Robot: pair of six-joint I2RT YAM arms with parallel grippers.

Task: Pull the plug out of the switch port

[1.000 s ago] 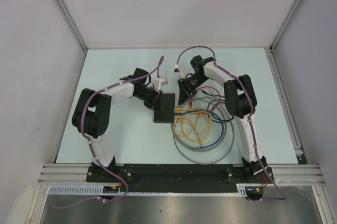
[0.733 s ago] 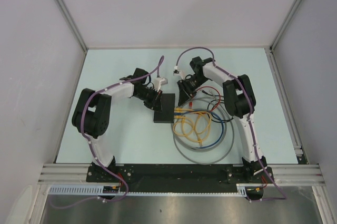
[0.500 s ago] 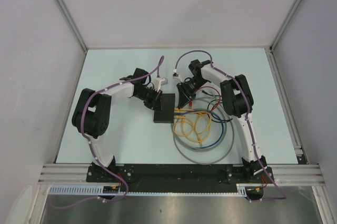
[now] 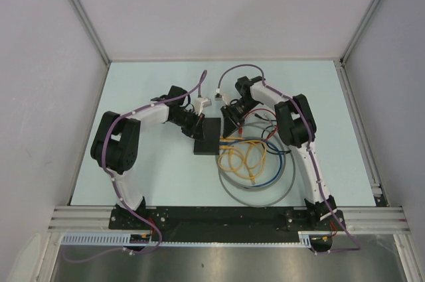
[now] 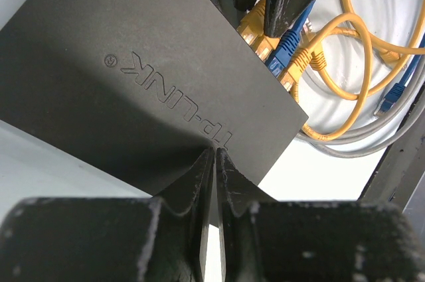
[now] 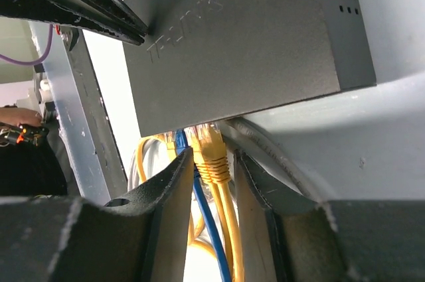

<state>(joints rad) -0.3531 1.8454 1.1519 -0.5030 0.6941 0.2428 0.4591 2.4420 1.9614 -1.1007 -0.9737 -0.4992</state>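
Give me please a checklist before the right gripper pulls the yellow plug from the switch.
1. Left gripper shut, its tips on the switch to steady it: ok.
2. Yellow plug lies between the fingers of the right gripper: ok.
3. Only that plug sits between the fingers: not ok, a blue cable runs there too.
4. Jaws clamped on the plug: not ok, gaps show on both sides.
5. Plug's latch pressed: cannot tell, it is hidden.
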